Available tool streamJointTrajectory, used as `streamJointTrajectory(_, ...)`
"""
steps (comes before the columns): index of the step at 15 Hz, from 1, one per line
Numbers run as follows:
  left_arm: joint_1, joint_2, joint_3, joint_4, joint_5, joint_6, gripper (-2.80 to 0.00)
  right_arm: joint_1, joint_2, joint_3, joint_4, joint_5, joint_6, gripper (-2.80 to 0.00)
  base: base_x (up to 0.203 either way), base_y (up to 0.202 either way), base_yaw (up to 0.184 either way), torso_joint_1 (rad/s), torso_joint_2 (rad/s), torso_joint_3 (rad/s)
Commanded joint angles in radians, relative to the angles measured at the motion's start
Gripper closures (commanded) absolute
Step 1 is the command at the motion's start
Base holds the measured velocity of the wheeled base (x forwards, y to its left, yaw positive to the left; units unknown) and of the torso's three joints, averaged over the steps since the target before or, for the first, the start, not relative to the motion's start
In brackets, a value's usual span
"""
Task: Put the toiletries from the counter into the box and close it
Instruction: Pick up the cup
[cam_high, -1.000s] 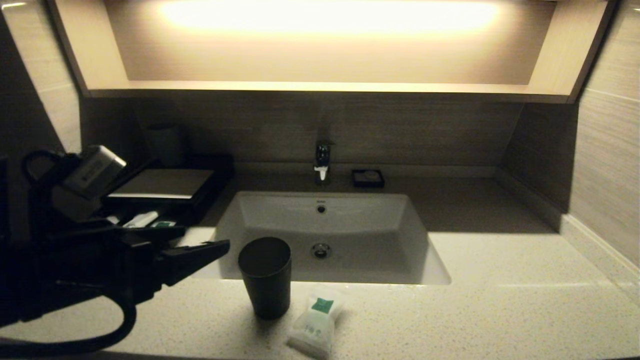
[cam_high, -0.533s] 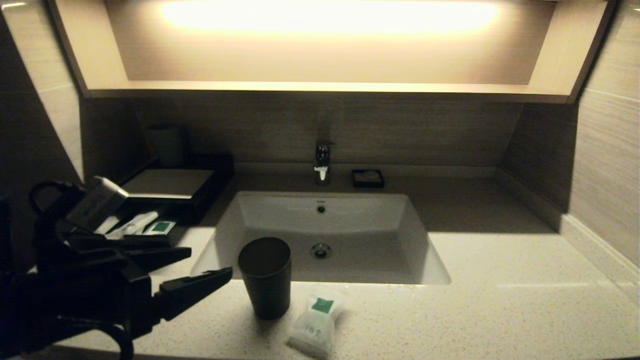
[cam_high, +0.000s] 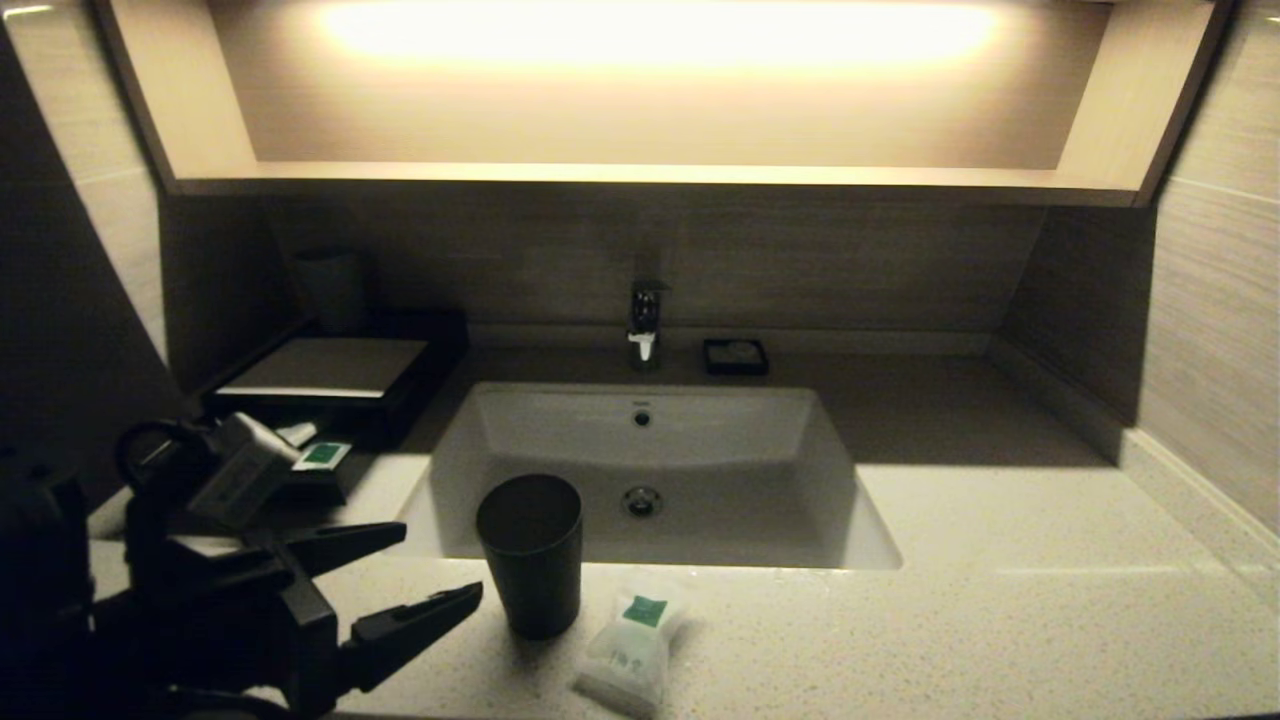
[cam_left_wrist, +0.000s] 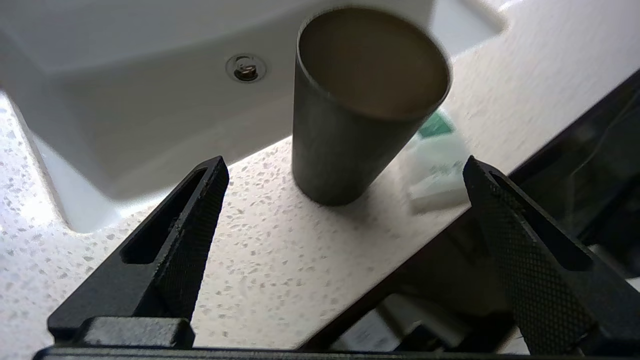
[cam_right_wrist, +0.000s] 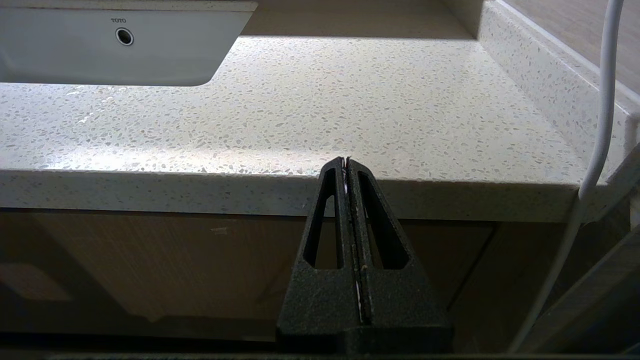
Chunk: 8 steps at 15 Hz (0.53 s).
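A: Where is the pouch relative to the working arm?

B: The pouch (cam_high: 632, 650) lies on the surface (cam_high: 1000, 620) near its front edge, to the right of the left pincer (cam_high: 438, 568) and just past the dark cup (cam_high: 530, 555), which stands between them. In the left wrist view the cup (cam_left_wrist: 360, 100) fills the middle and the pouch (cam_left_wrist: 440, 165) peeks out behind it.

A: Which way does the pouch run?

B: Its long axis slants from the front edge back towards the basin (cam_high: 650, 470), green label at the far end.

A: And the pincer?

B: Spread wide and empty, held low over the front left of the surface, tips aimed right, towards the cup. The left arm is much the nearer one. I judge it must pass the cup on the front side to reach the pouch without knocking it.

A: The other arm?

B: The right pincer (cam_right_wrist: 346, 162) is pressed together, parked just off the front edge, above the level of the surface.

A: The box?

B: The box (cam_high: 330, 385) sits at the back left, drawer pulled out with a green-labelled packet (cam_high: 322, 456) in it.
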<state>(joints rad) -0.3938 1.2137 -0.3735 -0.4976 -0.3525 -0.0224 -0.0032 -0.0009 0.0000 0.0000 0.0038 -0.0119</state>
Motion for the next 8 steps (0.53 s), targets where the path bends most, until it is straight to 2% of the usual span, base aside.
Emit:
streamJointTrajectory(1,0.0,0.022,0.022,-0.015,-0.003,0.015,-2.8,0.0,0.001,0.002,0.0,0.001,0.0,0.0,0.0,0.0,0.0,0.0,0.0,0.0)
streamJointTrajectory(3,-0.001,0.025,0.032,-0.017,-0.004,0.02,-2.8,0.0,0.001,0.001,0.0,0.001,0.0,0.0,0.0,0.0,0.0,0.0,0.0,0.0)
streamJointTrajectory(8,-0.038,0.049,0.088,-0.132,-0.005,0.025,-2.8,0.0,0.001,0.002,0.0,0.001,0.0,0.0,0.0,0.0,0.0,0.0,0.0,0.0)
